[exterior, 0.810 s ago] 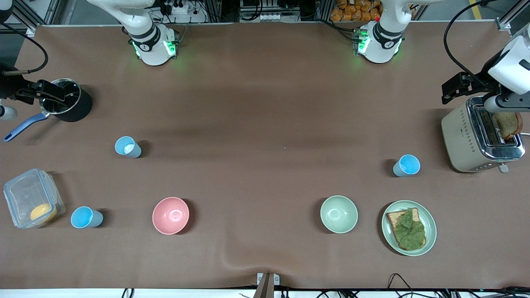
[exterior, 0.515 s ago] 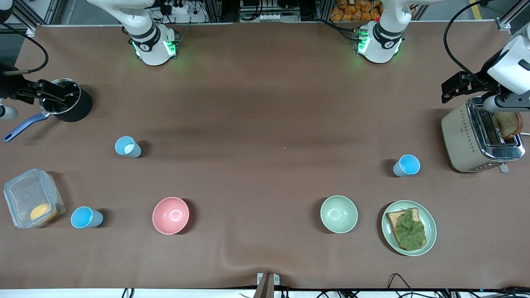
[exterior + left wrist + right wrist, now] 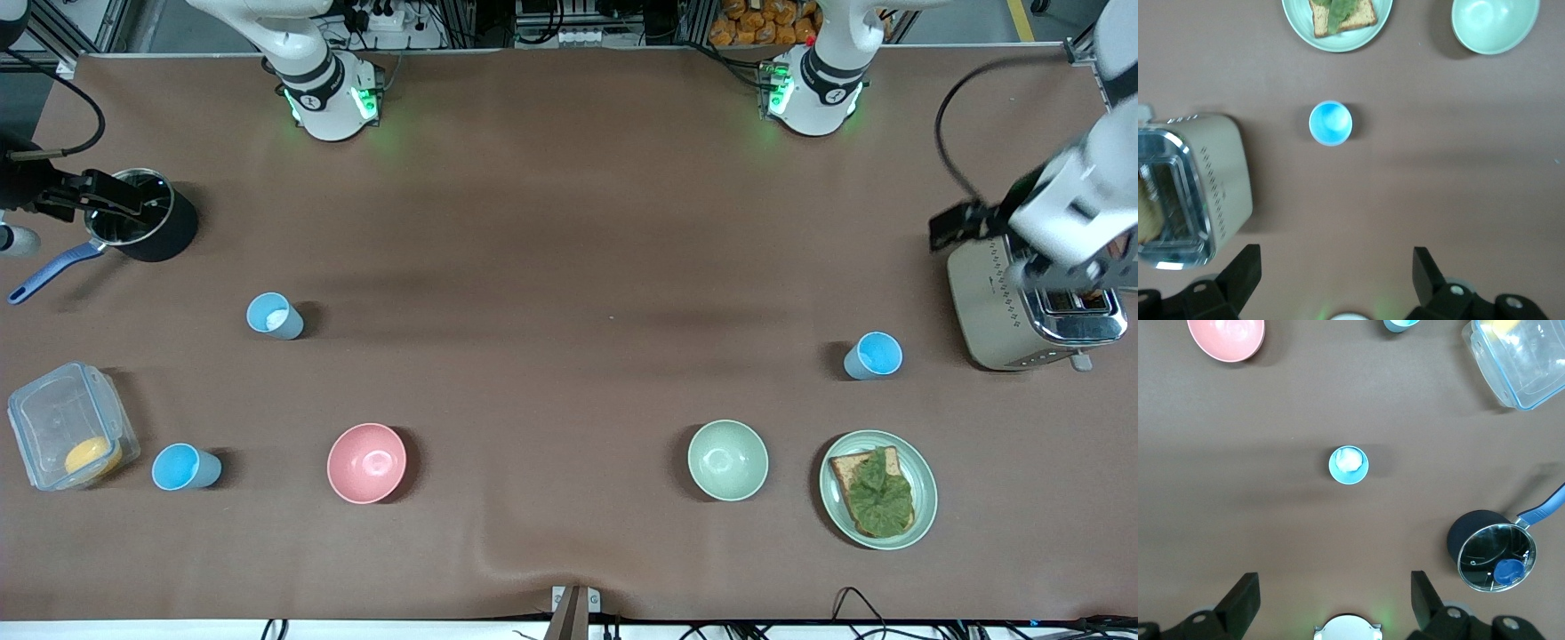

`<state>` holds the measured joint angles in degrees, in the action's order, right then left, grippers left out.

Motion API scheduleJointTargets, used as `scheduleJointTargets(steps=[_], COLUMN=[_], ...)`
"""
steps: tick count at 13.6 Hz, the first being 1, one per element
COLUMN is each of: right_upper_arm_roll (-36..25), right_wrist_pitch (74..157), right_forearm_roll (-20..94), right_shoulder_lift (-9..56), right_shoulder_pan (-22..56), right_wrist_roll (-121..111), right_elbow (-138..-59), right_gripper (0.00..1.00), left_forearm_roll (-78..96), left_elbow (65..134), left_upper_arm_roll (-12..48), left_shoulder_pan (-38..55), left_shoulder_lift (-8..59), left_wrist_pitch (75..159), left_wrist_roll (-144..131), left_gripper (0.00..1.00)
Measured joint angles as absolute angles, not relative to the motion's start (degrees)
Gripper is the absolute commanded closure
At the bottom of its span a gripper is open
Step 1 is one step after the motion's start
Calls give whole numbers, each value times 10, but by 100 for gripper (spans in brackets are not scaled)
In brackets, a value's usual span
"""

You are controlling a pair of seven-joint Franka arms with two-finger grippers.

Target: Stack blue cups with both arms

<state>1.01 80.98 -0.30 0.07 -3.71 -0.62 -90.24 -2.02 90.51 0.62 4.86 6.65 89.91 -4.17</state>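
- 3 blue cups stand upright and apart, none stacked yet: the first cup (image 3: 275,316) and the second cup (image 3: 185,468) lie toward the right arm's end of the table, the second nearer the front edge beside a clear container (image 3: 69,424); the third cup (image 3: 873,356) stands toward the left arm's end, near the toaster (image 3: 1031,302).
- By my reading, the approach step is in hand.
- Left gripper (image 3: 1331,280) hangs with fingers spread wide, holding nothing, over the toaster's end; right gripper (image 3: 1331,600), equally spread and unladen, is over the pot (image 3: 142,215) at its corner.
- Next, each must descend onto 1 cup's rim.
- Cups look light, smooth, tapered; the first holds something white.
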Motion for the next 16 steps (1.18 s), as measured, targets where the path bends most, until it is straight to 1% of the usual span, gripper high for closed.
scheduleJointTargets(steps=[3, 5, 7, 9, 12, 16], right_upper_arm_roll=[10, 12, 13, 15, 11, 7], right_wrist_pitch=[813, 818, 820, 837, 908, 1031], right_forearm_roll=[-3, -3, -17, -26, -27, -27], right_shoulder_lift=[3, 15, 55, 107, 163, 171], right_shoulder_pan=[-35, -25, 13, 41, 42, 37], right_wrist_roll=[-6, -9, -9, -4, -4, -4], right_elbow=[-902, -903, -905, -906, -928, -1030], right_gripper=[0, 0, 0, 0, 0, 0], left_forearm_roll=[-36, -40, -43, -43, -43, -43], left_elbow=[990, 1048, 1101, 1143, 1170, 1172], left_upper_arm_roll=[6, 6, 6, 6, 6, 6], left_shoulder_pan=[36, 27, 3, -10, -15, -22], left_shoulder_lift=[83, 85, 95, 110, 134, 164], left_wrist_pitch=[1008, 1096, 1187, 1256, 1297, 1318], left_wrist_roll=[-42, -42, -37, -31, -31, -31], left_gripper=[0, 0, 0, 0, 0, 0])
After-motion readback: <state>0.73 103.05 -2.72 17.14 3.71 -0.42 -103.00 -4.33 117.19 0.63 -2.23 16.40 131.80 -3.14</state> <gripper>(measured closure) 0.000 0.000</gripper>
